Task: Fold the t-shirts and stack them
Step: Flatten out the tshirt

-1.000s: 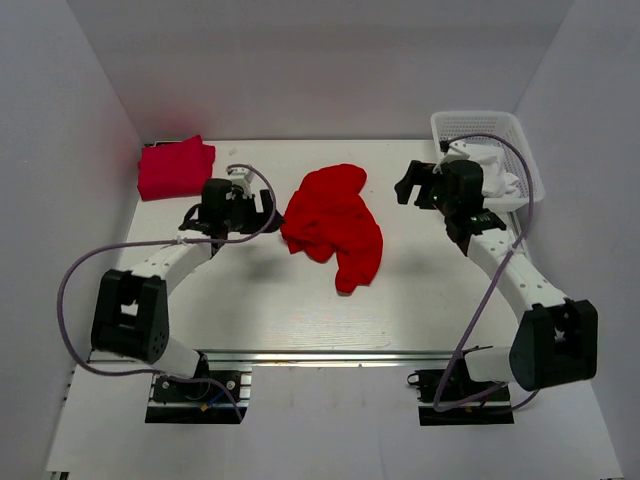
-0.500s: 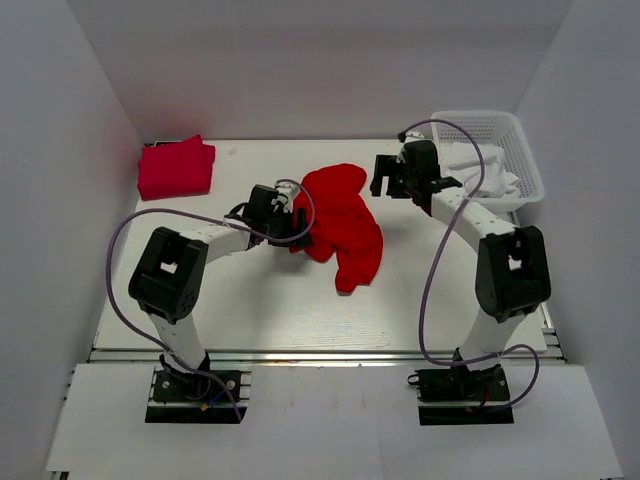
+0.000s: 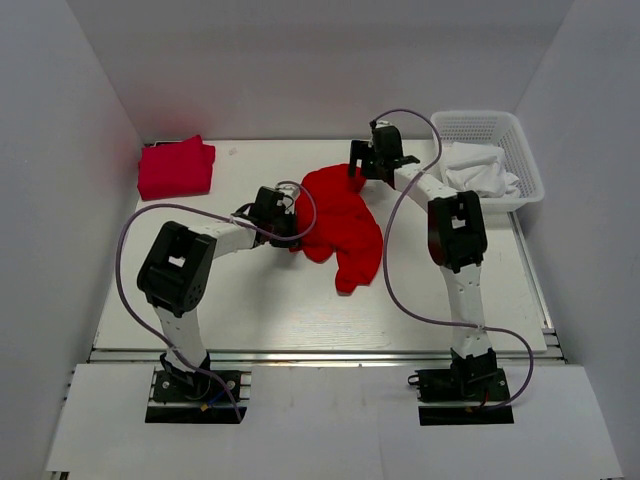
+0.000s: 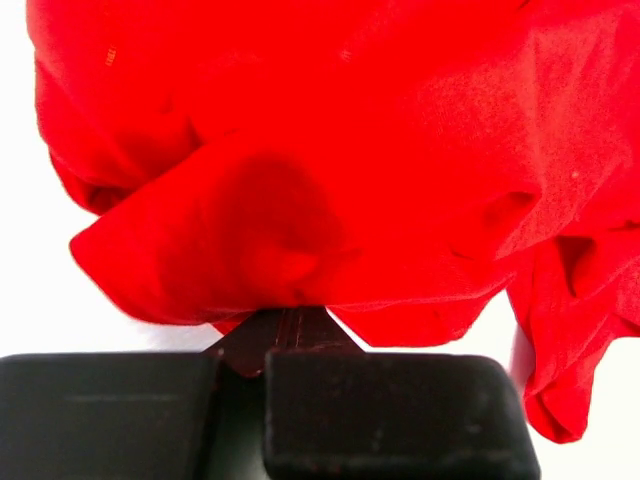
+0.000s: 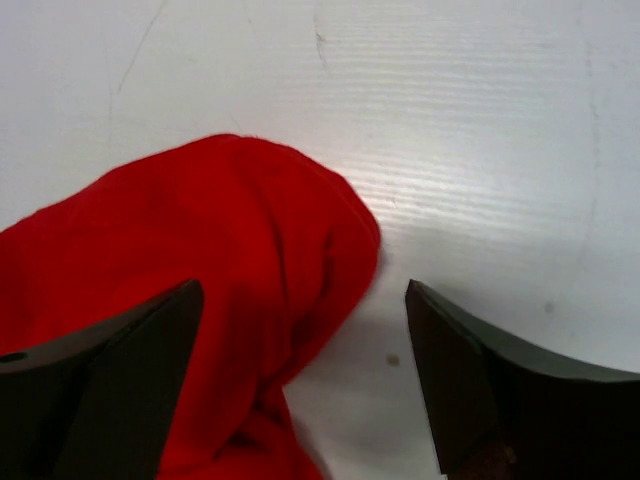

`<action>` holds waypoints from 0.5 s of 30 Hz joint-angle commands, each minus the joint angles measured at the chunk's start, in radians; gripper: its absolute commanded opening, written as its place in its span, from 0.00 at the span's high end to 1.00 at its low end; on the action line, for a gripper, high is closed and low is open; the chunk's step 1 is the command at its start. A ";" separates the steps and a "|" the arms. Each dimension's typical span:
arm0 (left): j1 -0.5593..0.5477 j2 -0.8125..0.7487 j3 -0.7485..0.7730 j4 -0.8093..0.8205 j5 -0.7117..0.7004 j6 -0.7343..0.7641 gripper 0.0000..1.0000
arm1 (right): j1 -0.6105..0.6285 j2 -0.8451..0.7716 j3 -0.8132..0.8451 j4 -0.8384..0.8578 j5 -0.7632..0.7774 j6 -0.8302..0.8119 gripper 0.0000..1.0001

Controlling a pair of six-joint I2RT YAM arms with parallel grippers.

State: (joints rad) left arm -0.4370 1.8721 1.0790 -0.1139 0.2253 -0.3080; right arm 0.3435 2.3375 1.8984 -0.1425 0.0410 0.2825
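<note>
The bright red t-shirt lies crumpled in a loose heap near the middle of the table, one lobe trailing toward the near side. The crimson t-shirt sits folded at the far left corner, well apart from the heap.

The left gripper is low at the left edge of the red heap. In its wrist view, the left gripper has its jaws drawn close together with a fold of the bright red t-shirt pinched between them, and the rest of the cloth bunches up just beyond the fingers.

The right gripper reaches to the far edge of the same shirt. Its own camera shows the right gripper with the jaws spread wide and holding nothing. One finger hangs over the rounded edge of the bright red t-shirt, while the other is over bare table.

At the far right corner stands a white basket with a white cloth lying inside it.
</note>
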 commanded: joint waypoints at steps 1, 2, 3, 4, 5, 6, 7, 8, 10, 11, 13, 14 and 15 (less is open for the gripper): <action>-0.005 -0.094 -0.025 0.072 -0.020 0.004 1.00 | 0.006 0.060 0.140 0.024 -0.030 0.017 0.19; -0.005 -0.109 -0.034 0.072 -0.008 0.004 1.00 | 0.008 0.074 0.143 0.030 -0.032 0.021 0.26; -0.005 -0.138 -0.048 0.086 -0.007 0.013 1.00 | 0.005 0.089 0.143 0.059 -0.030 0.029 0.31; -0.005 -0.152 -0.048 0.086 -0.007 0.014 1.00 | 0.008 0.098 0.142 0.073 -0.030 0.033 0.32; -0.005 -0.165 -0.057 0.086 -0.020 0.014 1.00 | 0.006 0.103 0.142 0.081 -0.030 0.041 0.34; -0.005 -0.177 -0.070 0.095 -0.020 0.014 1.00 | 0.005 0.109 0.140 0.099 -0.030 0.044 0.36; -0.005 -0.200 -0.070 0.095 -0.020 0.026 1.00 | 0.008 0.124 0.145 0.107 -0.030 0.050 0.36; -0.005 -0.209 -0.080 0.095 -0.020 0.026 1.00 | 0.008 0.132 0.148 0.107 -0.030 0.055 0.37; -0.005 -0.218 -0.090 0.095 -0.029 0.026 1.00 | 0.009 0.152 0.153 0.110 -0.066 0.060 0.37; -0.005 -0.232 -0.090 0.095 -0.029 0.026 1.00 | 0.005 0.155 0.153 0.109 -0.063 0.066 0.40; -0.005 -0.245 -0.090 0.095 -0.038 0.035 1.00 | 0.005 0.158 0.149 0.115 -0.066 0.072 0.62; -0.005 -0.254 -0.090 0.095 -0.038 0.035 1.00 | 0.005 0.158 0.143 0.116 -0.069 0.078 0.92; -0.005 -0.263 -0.090 0.095 -0.038 0.044 1.00 | 0.003 0.151 0.140 0.129 -0.078 0.076 1.00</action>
State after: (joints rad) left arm -0.4370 1.6707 1.0004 -0.0338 0.2039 -0.2874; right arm 0.3489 2.4851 2.0056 -0.0731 -0.0105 0.3378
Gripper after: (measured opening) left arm 0.017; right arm 0.089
